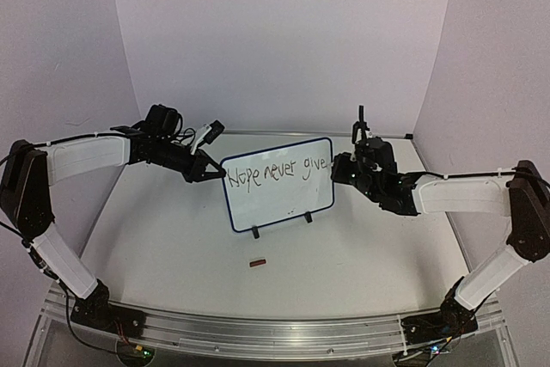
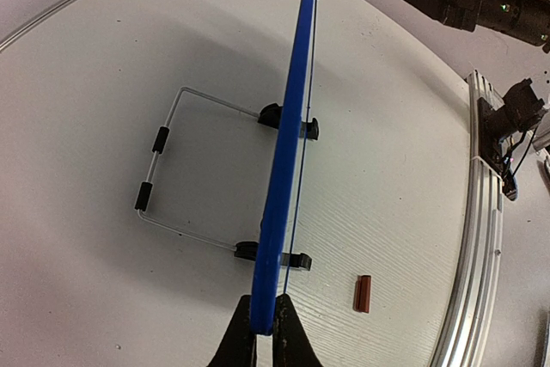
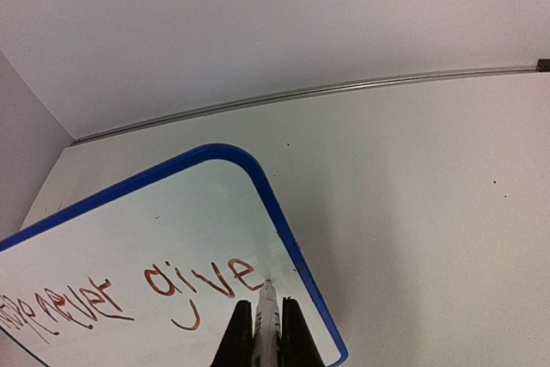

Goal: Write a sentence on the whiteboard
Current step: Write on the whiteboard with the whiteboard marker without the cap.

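A small rectangular whiteboard [image 1: 277,182], glossy white inside a dark blue round-cornered frame, is standing upright on the pale table [image 1: 163,238]. It is resting on two small black feet [image 1: 255,232], with a thin bent wire stand [image 2: 168,165] reaching out behind it. Near the top of the whiteboard, the handwritten sentence [image 1: 277,171] is running across in thin dark uneven letters. It is reading "Hope never give", and the right wrist view is showing one curved stroke forming the tail of the "g" in "give".

The left gripper [image 1: 212,174] is meeting the whiteboard at its left edge. In the left wrist view its black fingers [image 2: 245,341] are pinching the blue frame between them, jaws narrowed onto the frame's thickness.

The right gripper [image 3: 266,337] is sitting at the whiteboard's right edge with its jaws closed around a slim white-bodied marker [image 3: 267,307]. The marker's tip is touching the white surface just after the last letter of "give", close to the frame's right side.

A small reddish-brown block [image 1: 257,262] is lying flat on the table in front of the whiteboard, apart from its feet and from both grippers.
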Controlling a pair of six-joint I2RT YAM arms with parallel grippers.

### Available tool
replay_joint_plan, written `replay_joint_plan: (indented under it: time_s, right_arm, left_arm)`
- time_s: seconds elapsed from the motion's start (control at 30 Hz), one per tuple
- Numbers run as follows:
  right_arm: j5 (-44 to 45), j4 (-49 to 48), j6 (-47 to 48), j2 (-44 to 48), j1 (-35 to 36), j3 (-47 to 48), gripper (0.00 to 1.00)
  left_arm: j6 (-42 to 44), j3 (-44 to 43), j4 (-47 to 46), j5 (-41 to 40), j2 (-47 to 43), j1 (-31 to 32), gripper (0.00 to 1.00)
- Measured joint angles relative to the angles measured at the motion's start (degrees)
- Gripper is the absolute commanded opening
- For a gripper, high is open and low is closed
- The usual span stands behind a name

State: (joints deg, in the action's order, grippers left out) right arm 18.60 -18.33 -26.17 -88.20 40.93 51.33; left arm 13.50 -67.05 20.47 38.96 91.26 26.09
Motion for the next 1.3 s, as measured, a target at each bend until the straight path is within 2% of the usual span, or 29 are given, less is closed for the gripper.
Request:
replay_joint_plan:
  time_s: [0.23, 0.6, 1.0, 1.3]
  right_arm:
    - [0.5, -0.06, 0.2, 4.31, 0.0, -2.67, 0.0]
    - [-5.8, -0.01, 1.75, 15.42, 0.81, -5.77, 0.0]
    - [-7.08, 2.87, 3.29, 16.06, 9.14, -5.61, 0.0]
    - [-7.33, 2.95, 3.23, 12.05, 14.11, -3.5, 0.0]
  left_arm:
    - [0.0, 0.0, 0.0, -0.02, 0.0, 0.0, 0.0]
    - [-0.02, 0.0, -0.04, -0.15, -0.01, 0.29, 0.0]
    - [-0.01, 0.0, -0.52, -0.66, -0.13, 1.03, 0.0]
    - [-0.02, 0.0, -0.61, -0.7, -0.13, 1.33, 0.0]
